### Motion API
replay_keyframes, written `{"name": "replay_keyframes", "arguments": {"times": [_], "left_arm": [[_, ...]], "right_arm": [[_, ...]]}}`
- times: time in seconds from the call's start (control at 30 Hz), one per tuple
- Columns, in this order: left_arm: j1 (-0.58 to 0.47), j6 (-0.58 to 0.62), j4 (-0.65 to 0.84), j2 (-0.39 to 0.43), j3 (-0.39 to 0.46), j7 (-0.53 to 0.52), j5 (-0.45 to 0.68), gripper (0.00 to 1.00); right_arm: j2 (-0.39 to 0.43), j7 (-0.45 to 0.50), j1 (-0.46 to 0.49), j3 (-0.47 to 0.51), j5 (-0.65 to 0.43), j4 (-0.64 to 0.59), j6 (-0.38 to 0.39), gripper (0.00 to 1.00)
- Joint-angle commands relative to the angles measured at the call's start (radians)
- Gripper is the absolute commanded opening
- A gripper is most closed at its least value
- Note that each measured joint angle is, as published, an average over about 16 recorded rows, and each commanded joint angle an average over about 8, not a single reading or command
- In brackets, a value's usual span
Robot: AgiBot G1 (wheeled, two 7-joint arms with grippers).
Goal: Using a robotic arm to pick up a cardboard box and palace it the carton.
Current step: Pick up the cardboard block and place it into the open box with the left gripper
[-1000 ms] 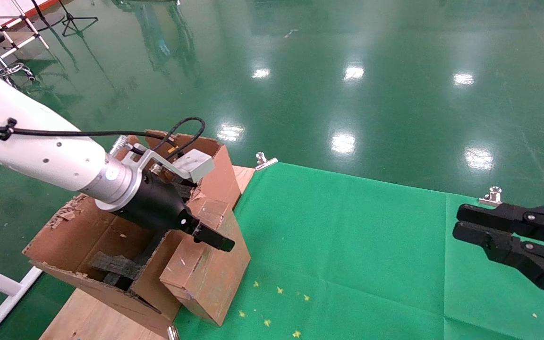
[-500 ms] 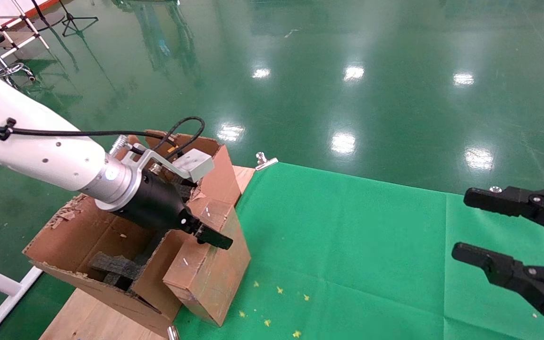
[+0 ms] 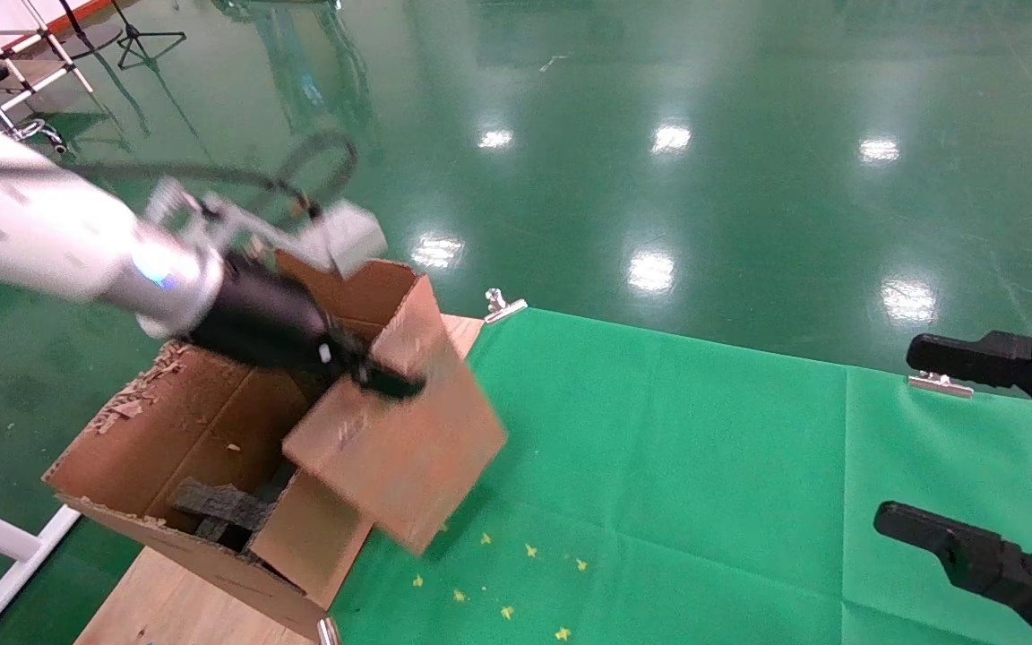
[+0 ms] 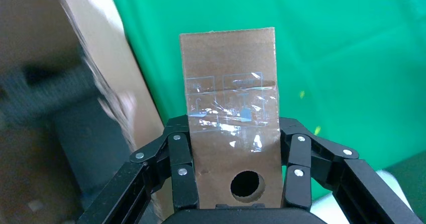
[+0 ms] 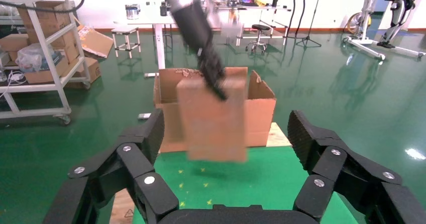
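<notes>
Since 0.5 s ago, the cardboard box [image 3: 395, 452] has risen off the green cloth [image 3: 659, 466]. I clamp it in my left gripper [image 4: 240, 181], tilted beside the carton [image 3: 184, 430]. Pickup done; placing inside remains. My right gripper [image 3: 973, 448] waits spread, well apart.

Green cloth [image 3: 704, 466] w/ yellow specks [image 3: 529, 549], metal clip [image 3: 503, 305] at far edge.
</notes>
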Motion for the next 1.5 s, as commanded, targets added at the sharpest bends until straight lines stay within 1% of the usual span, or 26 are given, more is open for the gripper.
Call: {"name": "replay_keyframes", "arguments": {"times": [0.03,0.13,0.27,0.4,0.5,0.67,0.9,1.13,1.5], "left_arm": [[-0.029,-0.008,0.006,-0.016,-0.023,0.033,-0.022,0.0],[-0.096,-0.013,0.034,-0.037,-0.057,0.093,-0.025,0.0],[-0.184,-0.006,0.078,-0.064,-0.086,0.166,0.006,0.0],[-0.244,0.008,0.129,-0.09,-0.084,0.237,0.075,0.0],[-0.26,0.015,0.187,-0.108,-0.07,0.294,0.125,0.0],[-0.228,0.002,0.337,-0.136,-0.042,0.407,0.16,0.0],[-0.132,-0.09,0.593,-0.142,-0.031,0.582,0.127,0.0],[-0.091,-0.197,0.802,-0.097,-0.018,0.707,0.145,0.0],[-0.073,-0.331,1.064,0.004,-0.002,0.833,0.179,0.0]], "right_arm": [[0.0,0.0,0.0,0.0,0.0,0.0,0.0,1.0],[0.0,0.0,0.0,0.0,0.0,0.0,0.0,1.0],[0.0,0.0,0.0,0.0,0.0,0.0,0.0,1.0],[0.0,0.0,0.0,0.0,0.0,0.0,0.0,1.0],[0.0,0.0,0.0,0.0,0.0,0.0,0.0,1.0],[0.0,0.0,0.0,0.0,0.0,0.0,0.0,1.0],[0.0,0.0,0.0,0.0,0.0,0.0,0.0,1.0],[0.0,0.0,0.0,0.0,0.0,0.0,0.0,1.0],[0.0,0.0,0.0,0.0,0.0,0.0,0.0,1.0]]}}
